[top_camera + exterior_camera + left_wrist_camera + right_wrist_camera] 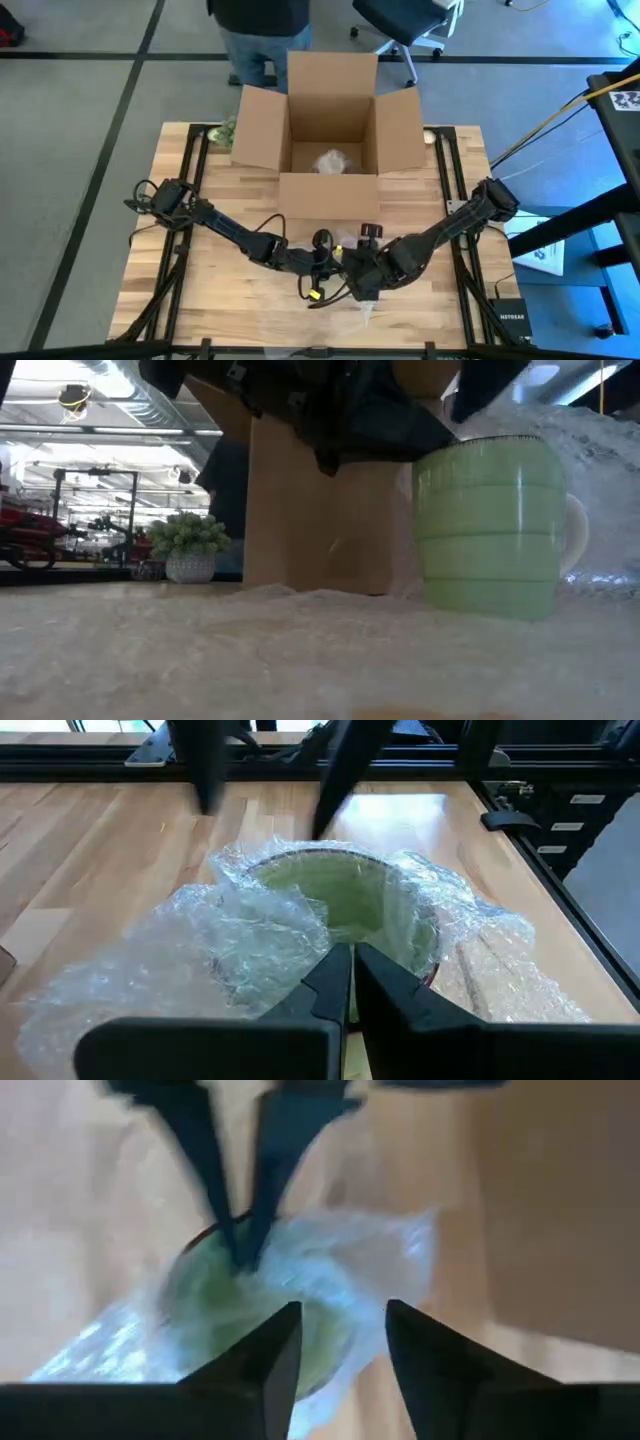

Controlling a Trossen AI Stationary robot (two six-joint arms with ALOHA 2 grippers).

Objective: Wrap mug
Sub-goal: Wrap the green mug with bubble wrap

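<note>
A pale green mug with a white handle stands upright on a sheet of clear bubble wrap near the table's front middle. The wrap is gathered up around the mug's wall and over its rim. My left gripper is shut at the near side of the rim, where the rim is bare of wrap. My right gripper hovers open over the mug, on the side opposite the left gripper, holding nothing. In the high view both grippers cover the mug. My left gripper is closed at the mug's bare rim, slanting down from the table's left. Whether the mug's wall is between the fingers, I cannot tell. The mug stands on the wrap on the table.
An open cardboard box stands at the table's far middle with a wad of wrap inside. A small potted plant sits by the box's left side. A person stands beyond the far edge. Black rails run along both table sides.
</note>
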